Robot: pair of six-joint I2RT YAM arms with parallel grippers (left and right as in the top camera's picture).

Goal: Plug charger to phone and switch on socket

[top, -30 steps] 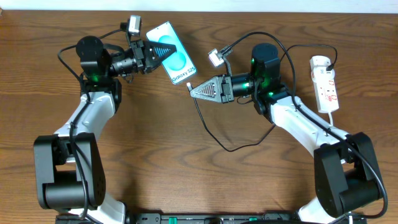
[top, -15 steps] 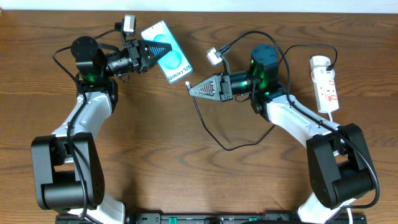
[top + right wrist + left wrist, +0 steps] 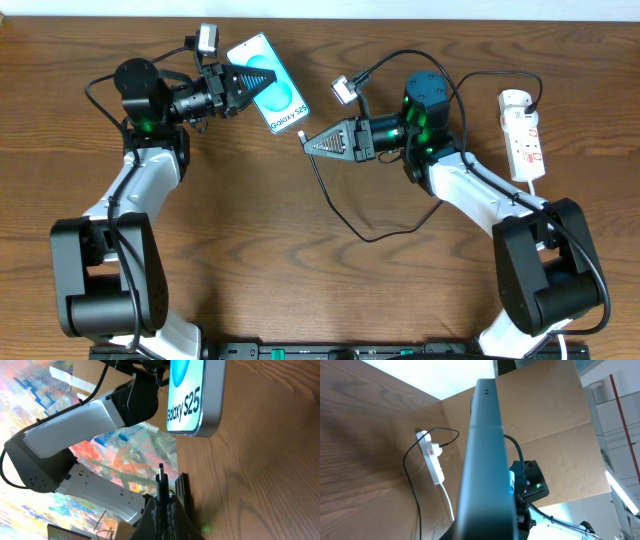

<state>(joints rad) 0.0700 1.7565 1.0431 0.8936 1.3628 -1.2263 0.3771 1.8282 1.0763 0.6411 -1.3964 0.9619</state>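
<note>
The left gripper (image 3: 268, 80) is clamped on the phone (image 3: 288, 105) just left of centre, while the right gripper (image 3: 312, 144) pinches the charger (image 3: 340, 215) tip just beside it, with the socket (image 3: 524, 135) far right.

a brown wood-grain table (image 3: 250, 250) carries everything. toward its far right corner a white socket (image 3: 523, 135) lies flat, set lengthwise from back to front, and its white lead (image 3: 448, 505) trails from the near end across the wood. part of the charger (image 3: 372, 240), a thin black cable, rests in a loose loop right of centre.
</note>
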